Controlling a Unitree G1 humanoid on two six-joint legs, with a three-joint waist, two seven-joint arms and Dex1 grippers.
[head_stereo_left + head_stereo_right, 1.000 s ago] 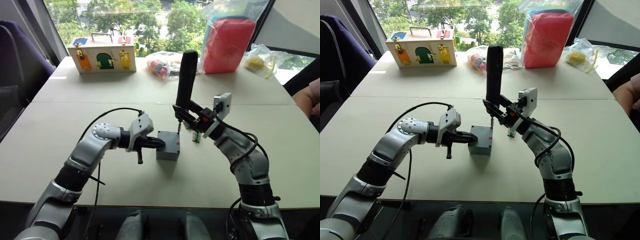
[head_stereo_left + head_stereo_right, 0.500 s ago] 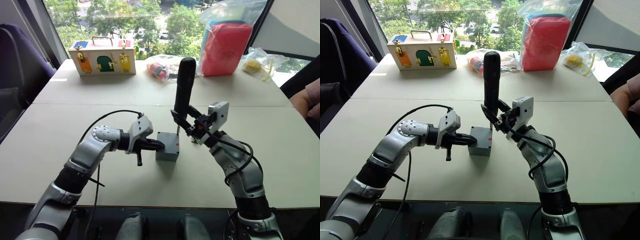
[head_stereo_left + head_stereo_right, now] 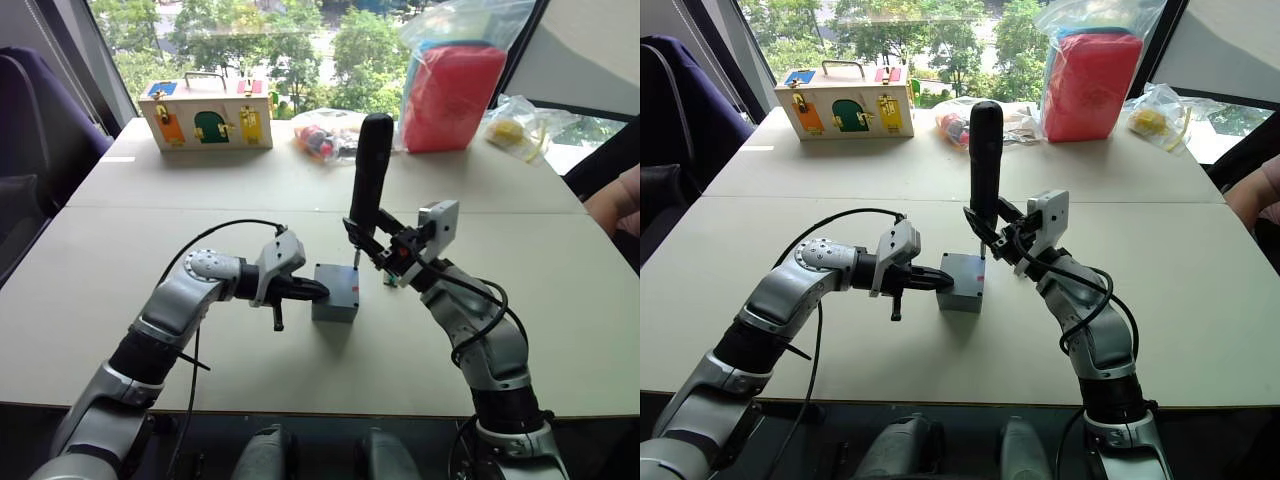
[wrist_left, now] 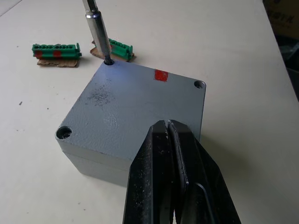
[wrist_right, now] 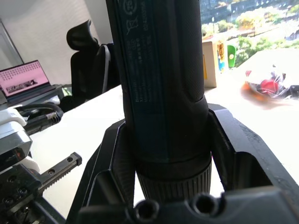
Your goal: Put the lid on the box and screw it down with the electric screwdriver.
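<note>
The grey box [image 3: 335,302] stands mid-table with the lid [image 4: 126,107] lying flush on top, a red mark near one edge. The electric screwdriver [image 3: 370,175] stands upright, and its metal bit [image 4: 96,28] sits in the lid's far corner screw hole. My right gripper [image 3: 375,245] is shut on the screwdriver's lower body, a finger [image 5: 107,163] on each side. My left gripper [image 4: 168,128] is shut, its tips resting at the lid's near edge on the box's left side.
Two green connector pieces [image 4: 55,49] lie just beyond the box. A wooden box with coloured doors [image 3: 207,113], a red bag in plastic [image 3: 455,85] and bags of small items [image 3: 325,130] line the far edge. A person's hand [image 3: 615,200] shows at the right.
The right wrist has shifted slightly while the screwdriver stays upright over the box's far corner. The left gripper and the box have not moved.
</note>
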